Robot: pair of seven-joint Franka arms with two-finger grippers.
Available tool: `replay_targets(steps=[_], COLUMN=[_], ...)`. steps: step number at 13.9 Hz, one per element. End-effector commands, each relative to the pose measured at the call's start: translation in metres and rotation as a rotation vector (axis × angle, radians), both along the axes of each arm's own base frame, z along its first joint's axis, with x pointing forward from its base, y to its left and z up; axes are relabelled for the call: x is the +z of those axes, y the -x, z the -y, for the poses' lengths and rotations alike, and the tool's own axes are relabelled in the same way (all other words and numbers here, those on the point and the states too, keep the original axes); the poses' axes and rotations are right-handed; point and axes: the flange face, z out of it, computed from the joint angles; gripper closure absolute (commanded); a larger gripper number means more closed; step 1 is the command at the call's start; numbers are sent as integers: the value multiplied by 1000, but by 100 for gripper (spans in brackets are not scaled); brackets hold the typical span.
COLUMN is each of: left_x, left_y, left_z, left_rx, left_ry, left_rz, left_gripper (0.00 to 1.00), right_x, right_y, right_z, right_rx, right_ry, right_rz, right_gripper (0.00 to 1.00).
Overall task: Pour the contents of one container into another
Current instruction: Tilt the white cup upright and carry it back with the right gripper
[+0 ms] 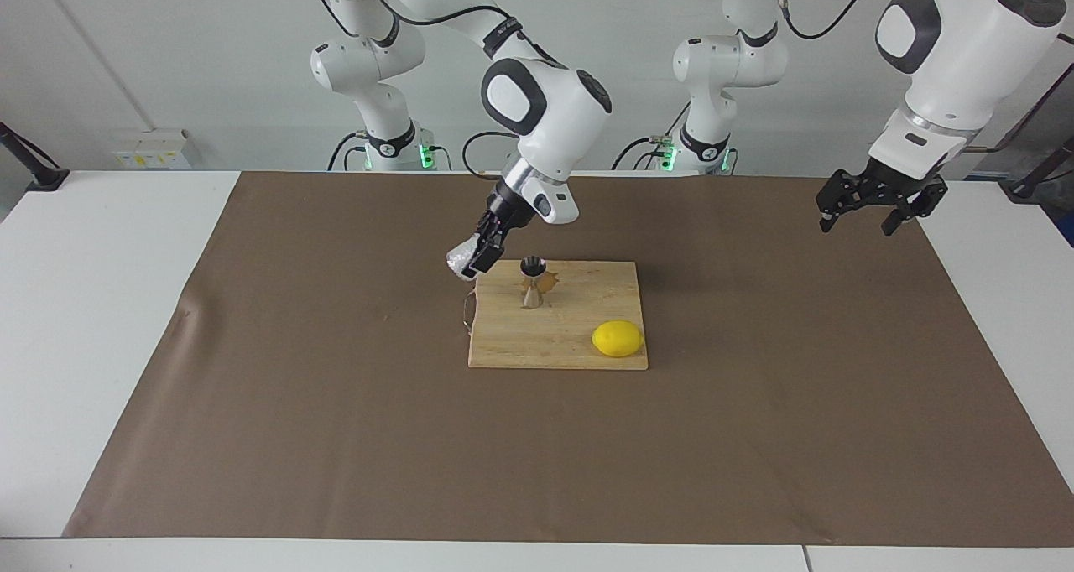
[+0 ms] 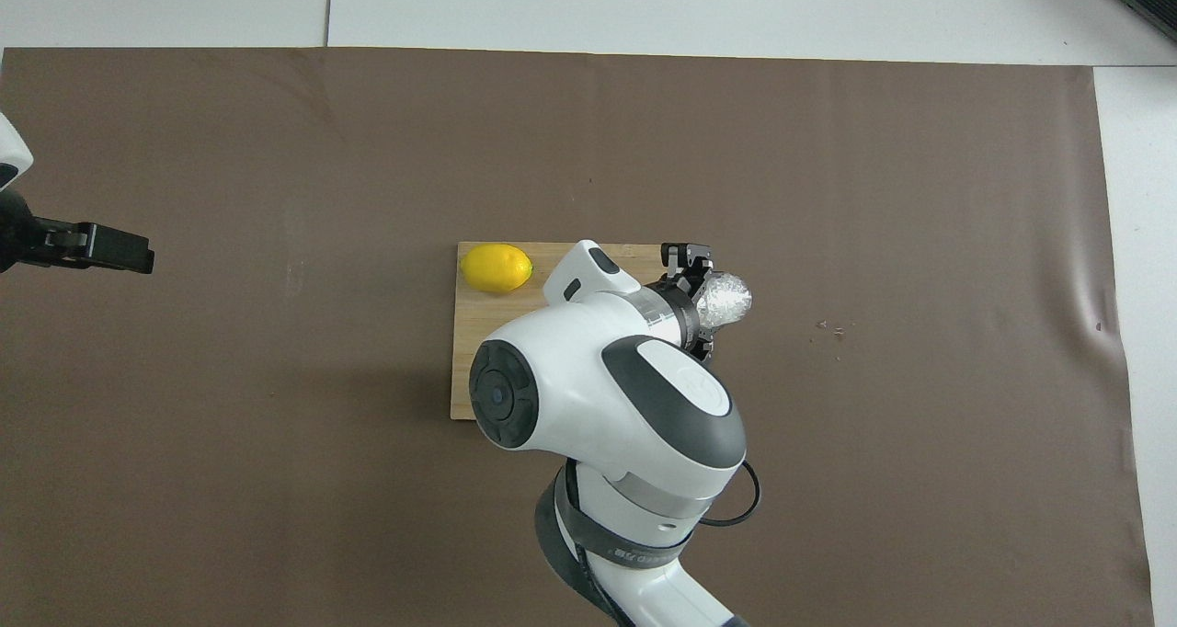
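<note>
My right gripper [image 1: 475, 261] [image 2: 710, 298] is shut on the small crinkly whitish cup [image 1: 461, 262] [image 2: 725, 299], holding it tilted in the air over the cutting board's edge at the right arm's end. The steel hourglass jigger [image 1: 532, 282] stands upright on the wooden cutting board [image 1: 570, 350] [image 2: 478, 333], apart from the cup; the right arm hides it in the overhead view. My left gripper [image 1: 869, 210] [image 2: 115, 250] hangs open and empty over the brown mat near the left arm's end, waiting.
A yellow lemon [image 1: 617, 338] [image 2: 497, 267] lies on the board's corner farthest from the robots, toward the left arm's end. A thin wire handle [image 1: 466, 312] sticks out of the board's edge under the cup. The brown mat [image 1: 336, 404] covers the table.
</note>
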Motion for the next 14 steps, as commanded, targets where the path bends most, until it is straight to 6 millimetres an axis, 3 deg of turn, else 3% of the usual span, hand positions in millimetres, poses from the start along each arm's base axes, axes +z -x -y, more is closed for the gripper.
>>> replay_targets(steps=[1,7,12,14], left_x=[1,1,0,1], left_y=[6,6,5,5], left_z=[-1,0,-4,-4], left_rx=[-12,-13,-5,-5], left_ry=[-18,-18,-18,-16], left_rz=[13,13,16,17], left_gripper=[0,0,0,0], right_x=[1,-33,-68,-86], right_y=[-8,-38,-43,-42], right_z=[37,115,173,211], right_rx=[-22,-39,115,165], right_ry=[-82,-288,-436,-541], right_rz=[-78,-215,-252,-257], right_gripper=[90,89,85,85])
